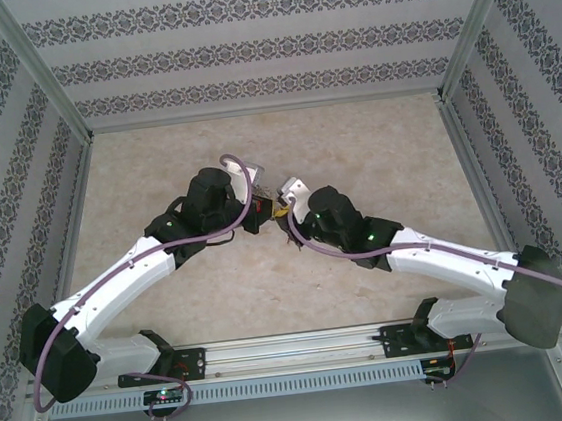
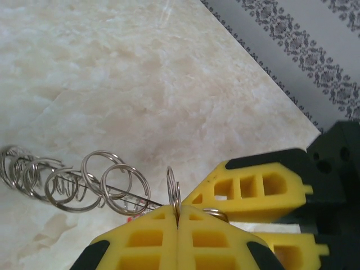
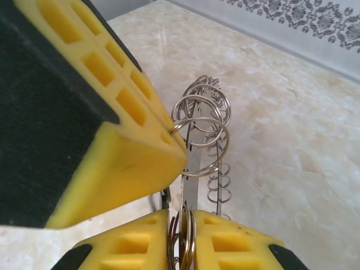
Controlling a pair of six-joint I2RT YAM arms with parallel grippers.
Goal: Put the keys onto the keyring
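- The thin silvery metal keyring (image 2: 174, 188) stands upright and edge-on above the pale marbled table (image 2: 140, 73), near its middle.
- My left pincer (image 2: 177, 220) is clenched on it, yellow ribbed jaws pressed tight together.
- The keys (image 2: 107, 183), small silvery wire loops, trail away from it in an untidy row.
- My right pincer (image 3: 181, 219), tip just beside the left one's, grasps a few such loops bunched between its yellow jaws.
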